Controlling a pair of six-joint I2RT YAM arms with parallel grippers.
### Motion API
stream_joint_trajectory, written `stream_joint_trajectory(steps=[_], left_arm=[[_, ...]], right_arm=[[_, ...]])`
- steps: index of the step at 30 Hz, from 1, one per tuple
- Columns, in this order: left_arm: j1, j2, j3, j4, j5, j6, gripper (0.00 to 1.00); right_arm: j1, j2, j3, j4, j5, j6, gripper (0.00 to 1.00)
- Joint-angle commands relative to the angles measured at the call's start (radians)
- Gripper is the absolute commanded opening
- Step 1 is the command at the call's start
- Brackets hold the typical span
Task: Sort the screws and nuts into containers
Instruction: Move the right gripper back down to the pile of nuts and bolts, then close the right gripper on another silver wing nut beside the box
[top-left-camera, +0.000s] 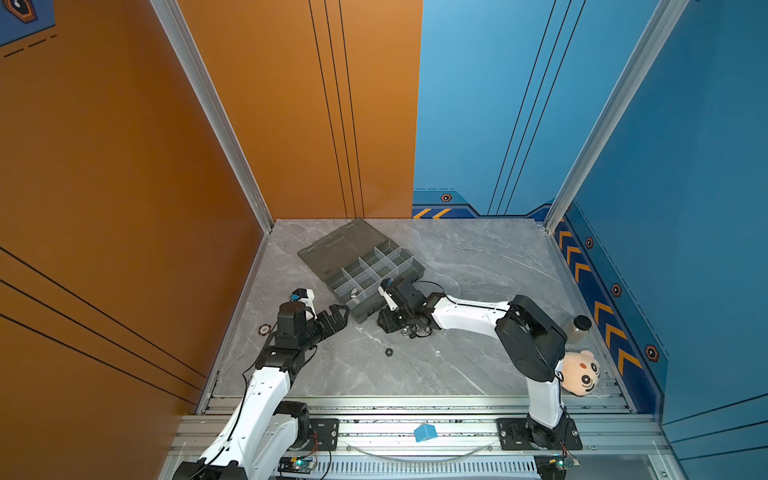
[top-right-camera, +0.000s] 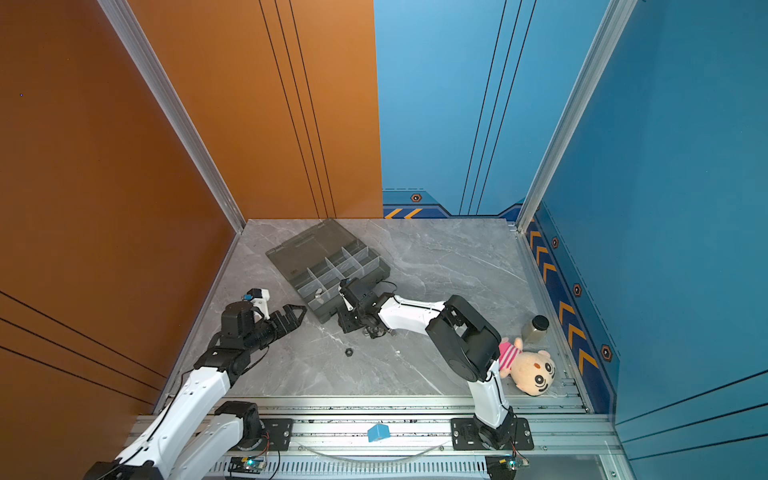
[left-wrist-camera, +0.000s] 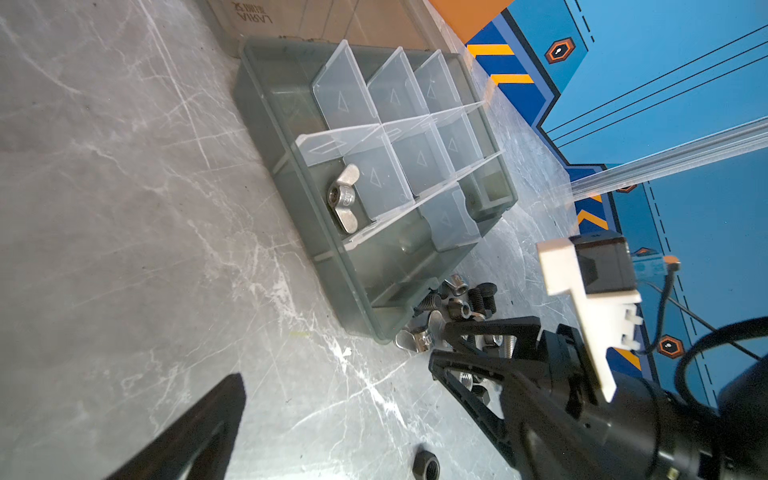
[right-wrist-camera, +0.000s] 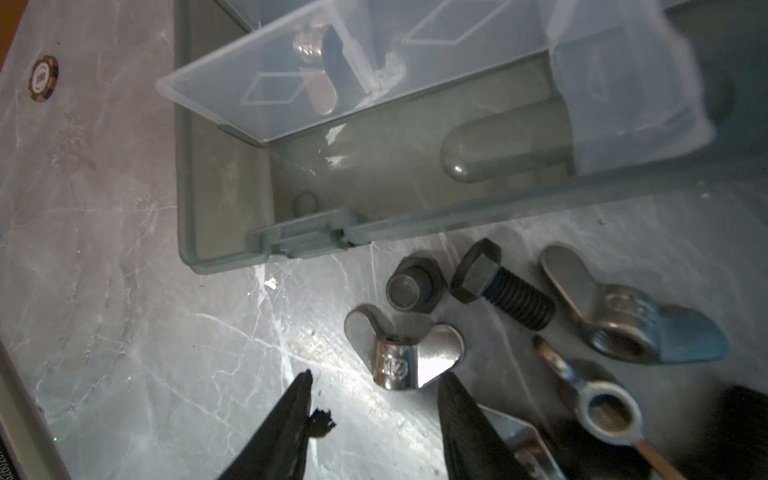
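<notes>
The smoky-grey organizer box (top-left-camera: 409, 272) (top-right-camera: 380, 270) lies open at the table's middle, its containers split by clear dividers. One compartment holds a silver wing nut (left-wrist-camera: 343, 198) (top-left-camera: 354, 294). A pile of screws and nuts (top-left-camera: 415, 331) (left-wrist-camera: 461, 301) lies against the box's near side. My right gripper (right-wrist-camera: 377, 386) (top-left-camera: 385, 325) hangs low over the pile, open, with nothing between its fingers. A silver wing nut (right-wrist-camera: 401, 353) lies just past its fingertips, next to a black hex bolt (right-wrist-camera: 498, 286). A lone black nut (top-left-camera: 389, 352) (left-wrist-camera: 426, 465) lies apart. My left gripper (top-left-camera: 345, 318) (top-right-camera: 301, 316) is open and empty, left of the box.
The box's flat lid (top-left-camera: 336, 245) lies open toward the back wall. A black-capped bottle (top-left-camera: 579, 326) and a plush doll (top-left-camera: 582, 374) sit at the right edge. A poker chip (top-left-camera: 264, 329) lies at the left edge. A blue block (top-left-camera: 424, 432) rests on the front rail.
</notes>
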Motion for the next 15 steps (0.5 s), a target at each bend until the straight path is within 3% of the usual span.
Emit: stream_joint_trajectory(steps=[1,15], left_arm=[[-0.002,0.003,-0.001,-0.005,0.012,-0.002,0.98],[-0.004,0.011,-0.002,0.005,0.013,-0.005,0.98]], right_arm=[[-0.01,0.023,0.028,0.005,0.006,0.023,0.52],[-0.013,0.068,0.061,-0.004,0.014,0.067,0.56]])
